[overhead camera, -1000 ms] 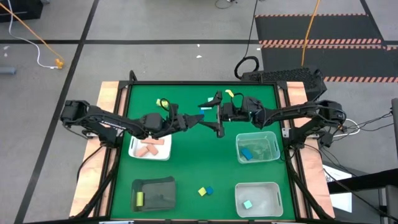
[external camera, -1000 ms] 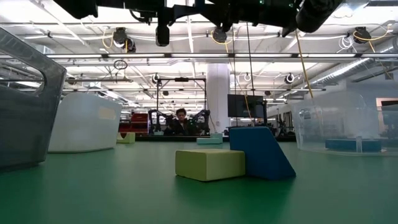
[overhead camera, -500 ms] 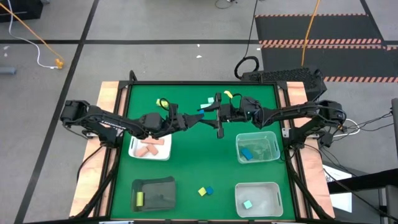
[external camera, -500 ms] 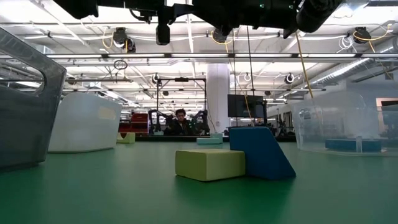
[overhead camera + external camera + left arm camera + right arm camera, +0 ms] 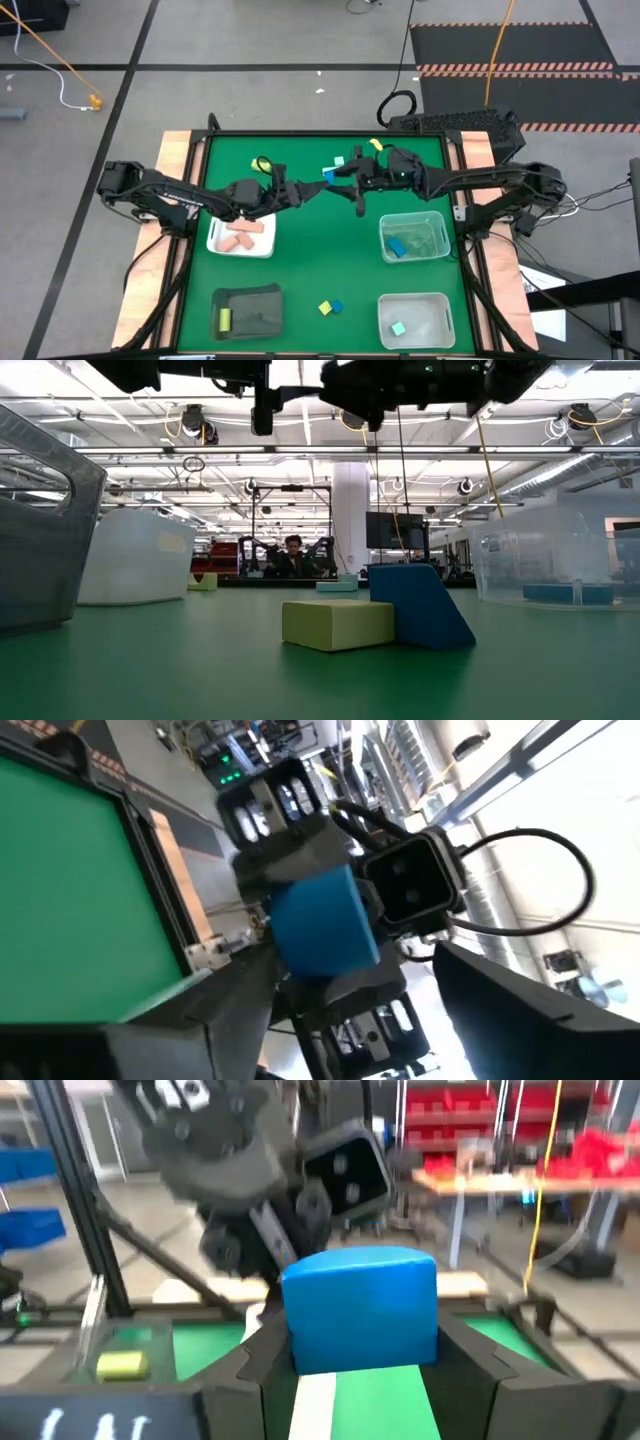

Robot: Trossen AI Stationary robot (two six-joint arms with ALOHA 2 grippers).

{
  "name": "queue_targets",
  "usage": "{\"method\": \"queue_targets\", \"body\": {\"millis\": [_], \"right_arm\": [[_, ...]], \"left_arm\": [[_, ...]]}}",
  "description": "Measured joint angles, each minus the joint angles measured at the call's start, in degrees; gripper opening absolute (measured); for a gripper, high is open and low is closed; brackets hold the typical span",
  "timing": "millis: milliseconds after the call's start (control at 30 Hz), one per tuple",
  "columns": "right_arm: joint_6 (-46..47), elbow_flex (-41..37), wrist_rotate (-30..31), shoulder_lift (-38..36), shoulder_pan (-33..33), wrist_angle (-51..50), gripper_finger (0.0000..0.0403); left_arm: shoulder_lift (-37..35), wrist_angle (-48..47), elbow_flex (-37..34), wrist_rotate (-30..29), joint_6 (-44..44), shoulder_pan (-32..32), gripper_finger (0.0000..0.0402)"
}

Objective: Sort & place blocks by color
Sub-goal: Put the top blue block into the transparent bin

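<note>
A blue block (image 5: 328,175) hangs in the air over the table's far middle, where my two grippers meet tip to tip. My right gripper (image 5: 360,1342) reaches in from the right and is shut on it. My left gripper (image 5: 350,1005) reaches in from the left and stands open, its fingers on either side of the block (image 5: 320,920). A yellow block (image 5: 338,624) lies flat near the front edge, and a second blue block (image 5: 420,605) leans tilted against it. My right gripper pinches the blue block by two opposite side faces (image 5: 300,1330) between its two fingers. The fingers lie about level and come from the table's right side. The block is lifted clear, high above the green mat.
A white tray (image 5: 262,246) holds salmon pieces at the left. A dark tray (image 5: 255,300) with a yellow bar sits front left. Two clear bins stand on the right: the nearer-to-far one (image 5: 430,225) with blue pieces, the front one (image 5: 430,305) with a mint piece. A mint block (image 5: 339,160) lies far back.
My right gripper has shut on the blue block that my left gripper held up. My left gripper has then opened and let go. The block stays in the air at about the same place, and my right arm has drawn slightly toward the table's right edge.
</note>
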Motion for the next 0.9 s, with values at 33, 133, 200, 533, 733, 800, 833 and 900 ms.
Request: {"method": "queue_targets", "body": {"millis": [33,133,200,533,733,800,833,900], "right_arm": [[-0.2,0.0,-0.1,-1.5,-0.5,-3.4,0.0154],[-0.1,0.0,0.0,-6.1,-1.9,-14.5,0.0154],[1.1,0.0,0.0,-9.3,-2.3,-22.8,0.0154],[15.5,0.0,-1.6,-23.1,-2.0,-62.9,0.0154],[24.1,0.0,-4.8,-24.4,0.8,-81.7,0.0154],[24.6,0.0,-4.8,-23.9,2.7,-85.9,0.0154],[24.6,0.0,-4.8,-23.6,3.7,-87.3,0.0154],[24.6,0.0,-4.7,-23.0,5.4,-89.3,0.0154]], "left_arm": [[0.0,-0.2,0.0,0.0,0.1,0.4,0.0278],[0.0,-0.7,0.0,-0.1,1.7,1.7,0.0294],[0.0,-2.2,0.0,-0.2,3.3,2.8,0.0298],[0.0,-18.6,0.0,-0.3,11.8,8.6,0.0273],[0.0,-23.9,0.0,3.3,18.8,10.1,0.0254],[0.0,-25.7,0.0,3.7,22.3,10.6,0.0251],[0.0,-26.6,0.0,3.7,23.9,10.9,0.0251],[0.0,-28.8,0.0,3.7,26.3,11.6,0.0253]]}}
